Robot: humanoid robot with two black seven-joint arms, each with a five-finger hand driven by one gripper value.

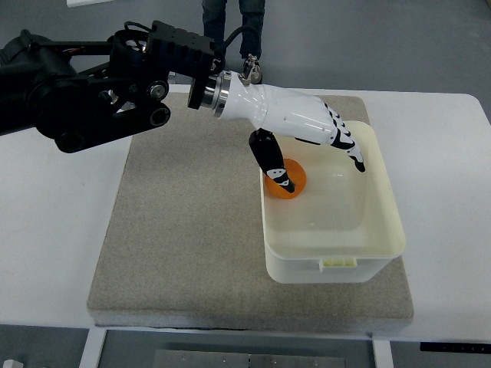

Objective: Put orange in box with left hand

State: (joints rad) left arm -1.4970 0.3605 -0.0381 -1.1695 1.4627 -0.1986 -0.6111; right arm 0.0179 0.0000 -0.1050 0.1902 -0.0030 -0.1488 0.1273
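Risk: the orange (290, 181) sits hard against the left wall of the box (381, 230), and my thumb is right on it; if I pull the hand back along the arm's line, the thumb could drag the fruit up the wall or nudge the box across the mat (184, 230)

Cause: thumb tip lying on the orange while the palm hangs over the rim; any sideways sweep instead of a clean lift would do it

Second risk: the orange is round and could roll on the smooth box floor, though the walls look high enough to keep it in, I judge

Left hand: my left hand (307, 126) reaches in from the left, palm down over the far-left part of the box

Fingers: my fingers (345, 144) are stretched out and spread above the open box, clamped on nothing; only the thumb points down and touches the top of the orange

Grip: looks to me like a hand let go, not a hold; I can't tell whether the thumb presses or just rests

Orange: inside the box, low down by its left wall, partly hidden behind my thumb

Box: pale, lidless, on the right side of the grey mat on the white table (54, 222)

Right hand: not showing anywhere

Background: a person's legs (230, 23) stand beyond the table's far edge
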